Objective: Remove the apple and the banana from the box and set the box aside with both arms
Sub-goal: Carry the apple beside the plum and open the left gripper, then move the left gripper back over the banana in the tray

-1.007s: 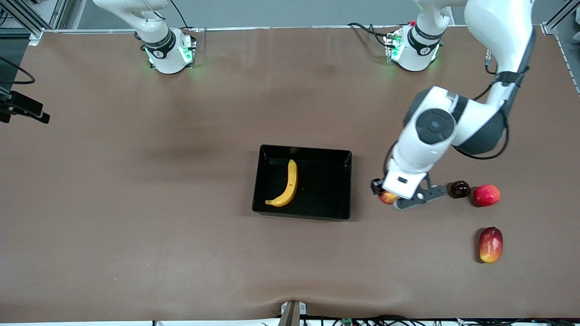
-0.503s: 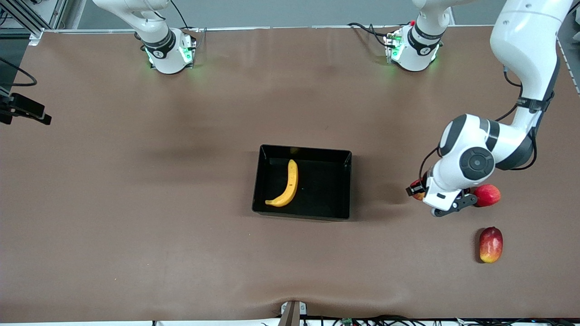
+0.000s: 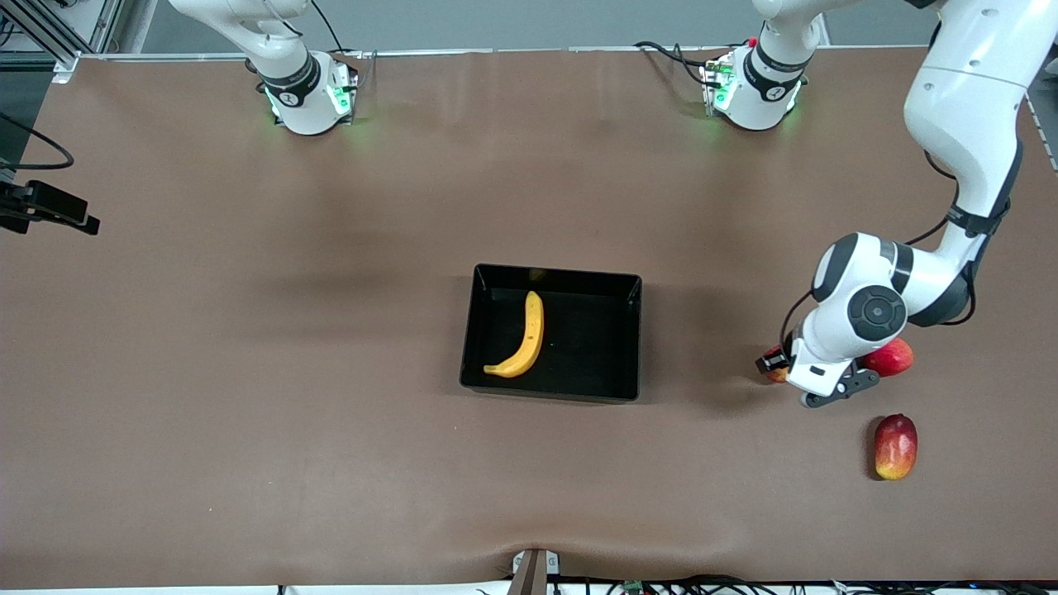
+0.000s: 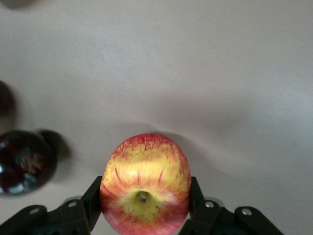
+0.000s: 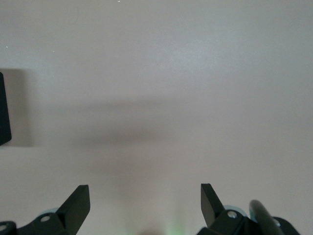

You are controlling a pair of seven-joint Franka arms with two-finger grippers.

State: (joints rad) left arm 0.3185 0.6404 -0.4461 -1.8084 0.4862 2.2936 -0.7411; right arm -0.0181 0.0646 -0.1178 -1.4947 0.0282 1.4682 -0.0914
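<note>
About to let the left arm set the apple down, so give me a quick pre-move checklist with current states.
1. Left pincer shut on the apple: ok.
2. Apple out of the box: ok.
3. Table under the apple bare: ok in the left wrist view.
4. Clearance from the dark round fruit beside it: ok.
5. Banana out of the box: not ok, it lies inside.
6. Right pincer open, arm waiting: ok.

Front cam: high, facing the arm bases, whole counter point(image 3: 248, 413) in view. Left wrist cam: looks down past its end effector point(image 4: 145, 208), v. close on the apple point(image 4: 145, 183); front view shares that apple point(image 3: 775, 374). Right wrist cam: looks down at bare counter, box point(image 5: 4, 110) edge shared w/ front view point(image 3: 552, 397).
</note>
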